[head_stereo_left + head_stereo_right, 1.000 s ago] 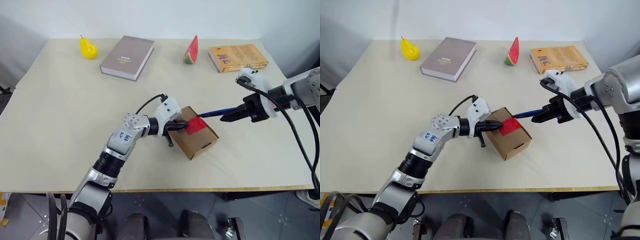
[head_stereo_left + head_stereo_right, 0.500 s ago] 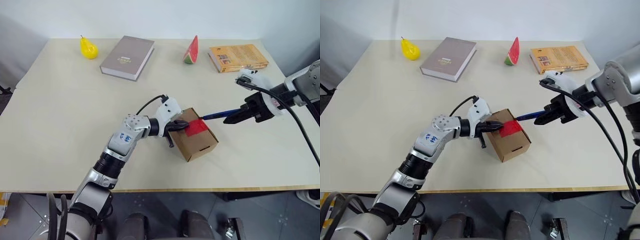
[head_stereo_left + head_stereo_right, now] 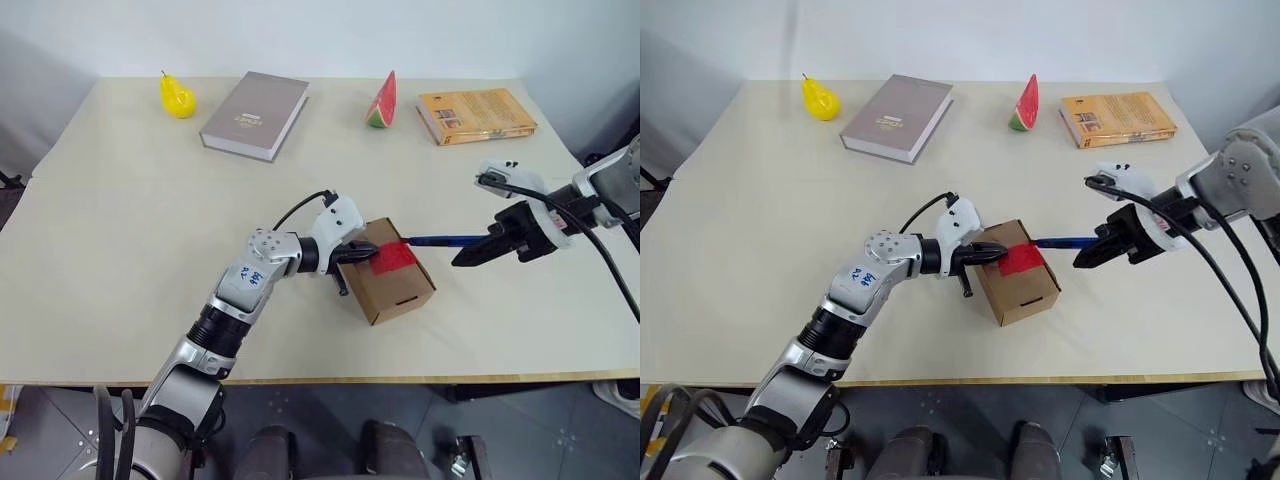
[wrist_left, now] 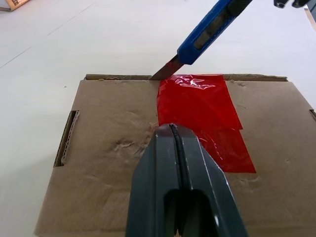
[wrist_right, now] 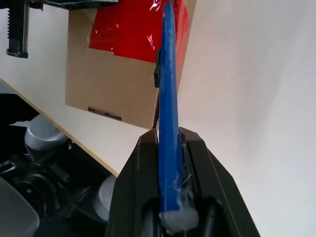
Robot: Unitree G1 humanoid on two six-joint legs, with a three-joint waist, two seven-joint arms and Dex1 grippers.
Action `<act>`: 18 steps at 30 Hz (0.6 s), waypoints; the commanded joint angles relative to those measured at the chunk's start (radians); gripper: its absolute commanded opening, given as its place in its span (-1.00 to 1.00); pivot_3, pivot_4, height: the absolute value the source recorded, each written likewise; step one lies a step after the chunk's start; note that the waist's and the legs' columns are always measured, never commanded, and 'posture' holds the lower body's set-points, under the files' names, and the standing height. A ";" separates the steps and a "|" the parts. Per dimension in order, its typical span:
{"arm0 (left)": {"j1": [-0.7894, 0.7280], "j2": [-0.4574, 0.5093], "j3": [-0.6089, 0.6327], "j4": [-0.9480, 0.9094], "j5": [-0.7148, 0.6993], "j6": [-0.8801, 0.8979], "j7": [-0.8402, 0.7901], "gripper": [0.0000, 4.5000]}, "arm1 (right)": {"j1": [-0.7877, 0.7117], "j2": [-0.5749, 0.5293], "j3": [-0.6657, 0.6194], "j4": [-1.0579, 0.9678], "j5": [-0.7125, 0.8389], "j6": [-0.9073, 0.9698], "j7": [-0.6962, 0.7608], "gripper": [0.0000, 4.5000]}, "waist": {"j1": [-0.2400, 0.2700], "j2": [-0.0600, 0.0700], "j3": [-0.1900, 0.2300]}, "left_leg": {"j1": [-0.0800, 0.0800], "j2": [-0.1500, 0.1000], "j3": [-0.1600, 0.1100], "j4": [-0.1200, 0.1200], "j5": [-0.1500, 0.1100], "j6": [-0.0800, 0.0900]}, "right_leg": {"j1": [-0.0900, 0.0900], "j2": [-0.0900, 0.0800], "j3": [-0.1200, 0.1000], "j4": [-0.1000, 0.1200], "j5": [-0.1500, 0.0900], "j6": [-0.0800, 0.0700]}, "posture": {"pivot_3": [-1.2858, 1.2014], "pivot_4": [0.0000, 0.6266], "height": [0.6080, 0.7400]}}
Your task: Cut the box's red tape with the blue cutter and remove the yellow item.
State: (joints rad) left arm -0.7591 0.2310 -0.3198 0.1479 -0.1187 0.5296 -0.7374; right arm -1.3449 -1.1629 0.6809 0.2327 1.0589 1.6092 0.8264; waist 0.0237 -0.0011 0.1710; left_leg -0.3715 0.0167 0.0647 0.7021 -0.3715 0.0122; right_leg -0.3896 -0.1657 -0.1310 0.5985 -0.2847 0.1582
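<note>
Your robot's silver-grey metal arms, black ribbed forearm collars, white wrist housings, left gripper (image 3: 368, 251) and right gripper (image 3: 462, 260) with black fingers, looping black cables, blue handwritten marks on the left forearm

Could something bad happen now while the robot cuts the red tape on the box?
Maybe. The blue cutter has its blade only at the far edge of the red tape, so it could slip off without cutting. The left gripper presses shut on top of the box just behind the tape, so a long stroke might hit it. The box might also slide.
</note>
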 commanded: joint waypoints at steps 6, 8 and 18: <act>0.071 0.025 -0.095 0.071 0.069 0.044 -0.017 -1.00 | -0.081 0.010 0.080 0.141 0.455 0.005 -0.313 -0.94 | 0.000 0.000 0.000 | 0.000 0.001 0.000 0.000 0.000 0.000 | 0.000 0.000 0.000 0.000 0.000 -0.001 | 0.03 -0.52 1.00; 0.073 0.026 -0.096 0.069 0.070 0.046 -0.019 -1.00 | -0.091 -0.001 0.106 0.139 0.572 0.005 -0.387 -0.94 | 0.000 0.000 0.000 | 0.000 0.001 0.000 0.000 0.000 0.000 | 0.000 0.000 0.000 0.000 0.000 -0.001 | 0.03 -0.52 1.00; 0.085 0.024 -0.105 0.055 0.075 0.056 -0.021 -1.00 | -0.075 -0.092 0.187 0.065 0.906 0.005 -0.659 -0.94 | 0.002 0.000 0.000 | -0.001 0.001 0.000 0.000 0.000 0.000 | 0.000 0.000 -0.001 -0.002 0.000 -0.001 | 0.03 -0.52 1.00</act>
State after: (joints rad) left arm -0.7520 0.2423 -0.3324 0.1247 -0.0990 0.5229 -0.7447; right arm -1.4089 -1.2476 0.8705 0.3413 1.8825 1.5980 0.1656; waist 0.0260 -0.0009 0.1708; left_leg -0.3725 0.0177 0.0650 0.7018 -0.3717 0.0124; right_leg -0.3900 -0.1657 -0.1317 0.5962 -0.2849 0.1575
